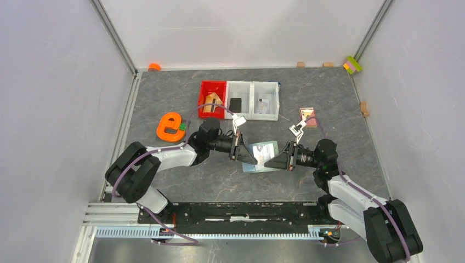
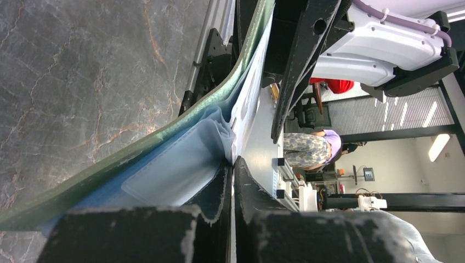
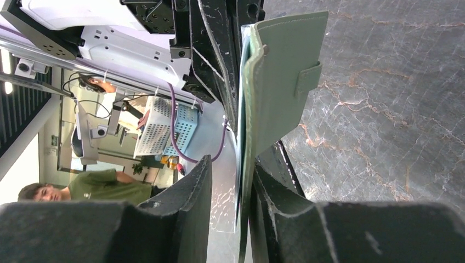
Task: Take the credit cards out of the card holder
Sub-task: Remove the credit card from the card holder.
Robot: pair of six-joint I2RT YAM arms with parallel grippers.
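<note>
The sage-green card holder [image 1: 262, 156] hangs open between my two grippers over the middle of the table, its pale blue inside facing up. My left gripper [image 1: 247, 153] is shut on its left side. In the left wrist view the jaws [image 2: 233, 161] pinch a thin pale layer beside the pale pocket [image 2: 175, 170]; I cannot tell whether that layer is a card. My right gripper [image 1: 278, 160] is open around the right flap. In the right wrist view the green flap with its tab [image 3: 279, 71] lies against one finger [image 3: 263, 186] of that gripper [image 3: 233, 164]. A thin pale edge [image 3: 239, 153] runs along it.
A red bin [image 1: 213, 98] and two white bins [image 1: 253, 99] stand at the back. An orange e-shaped piece [image 1: 170, 127] lies at the left and a pink square item [image 1: 308, 116] at the right. Small blocks [image 1: 352, 64] sit along the back wall.
</note>
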